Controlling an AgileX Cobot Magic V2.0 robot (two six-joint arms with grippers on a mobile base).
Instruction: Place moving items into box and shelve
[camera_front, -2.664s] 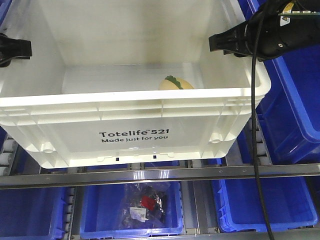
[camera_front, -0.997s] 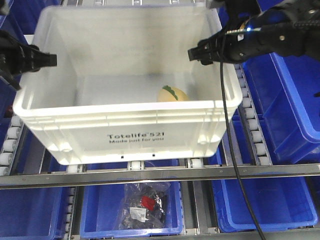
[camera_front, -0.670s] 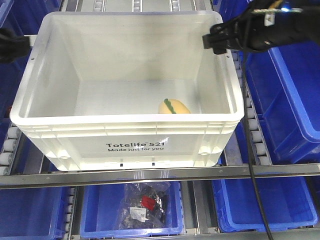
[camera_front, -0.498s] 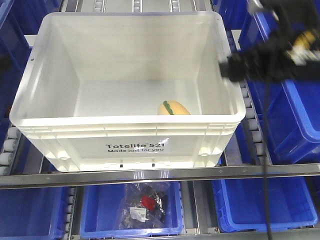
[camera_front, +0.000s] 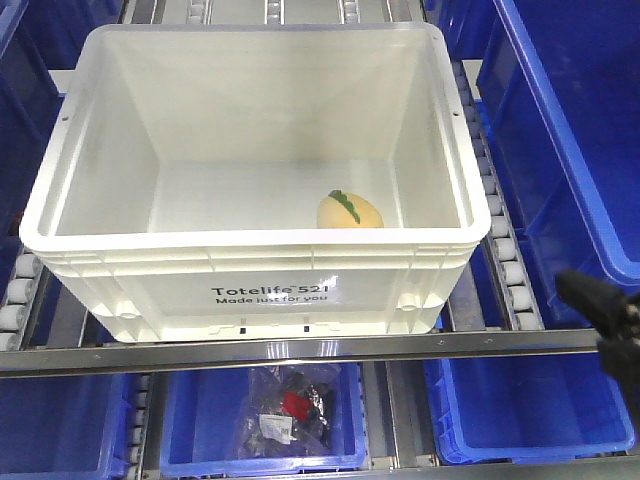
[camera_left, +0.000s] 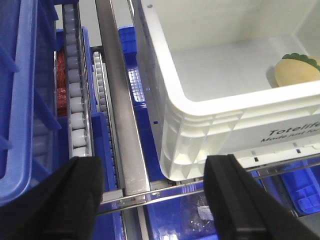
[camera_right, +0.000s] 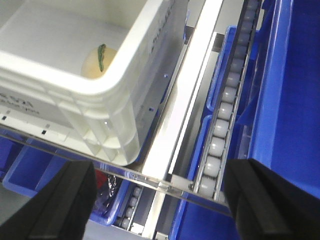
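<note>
White box (camera_front: 255, 262) on the roller shelf, both claws clear of it.
One yellow-orange plush fruit (camera_front: 350, 211) lies on the box floor near its front right corner; left gripper (camera_left: 150, 200) and right gripper (camera_right: 157, 195) gape wide, holding nothing, off the box's front corners.

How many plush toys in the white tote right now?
1. The yellow-orange round plush fruit with a green leaf lies on the floor of the white plastic tote, near its front right corner. The front wall may hide others.

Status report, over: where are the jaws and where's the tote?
Left gripper and right gripper open, empty, clear of the white tote. Tote on the shelf rollers, yellow plush fruit inside. Nothing blocking.
</note>
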